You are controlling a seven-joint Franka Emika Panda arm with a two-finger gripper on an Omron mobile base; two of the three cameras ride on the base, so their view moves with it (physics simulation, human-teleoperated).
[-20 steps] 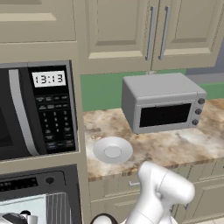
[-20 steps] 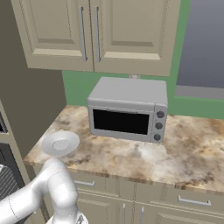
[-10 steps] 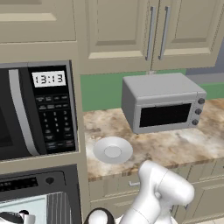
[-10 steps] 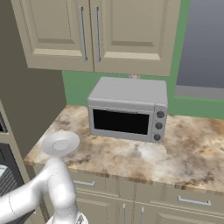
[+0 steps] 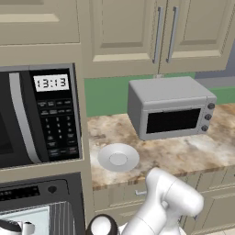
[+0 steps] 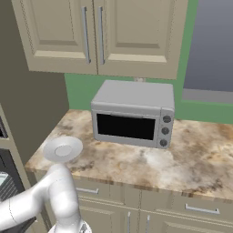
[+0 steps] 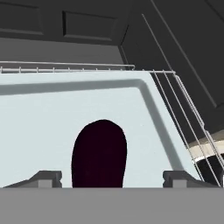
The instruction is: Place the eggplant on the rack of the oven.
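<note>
I'm reading just one piece of text: the microwave (image 5: 41,117), up and well away from my claw working low at the oven, is showing "13:13" on its clock display (image 5: 51,83). The keypad (image 5: 58,126) beneath it is carrying markings too small for me to make out.

We see our arm's dark joint (image 5: 102,226) rise into sight beside the oven (image 5: 41,215), our elbow shifting slightly.
</note>
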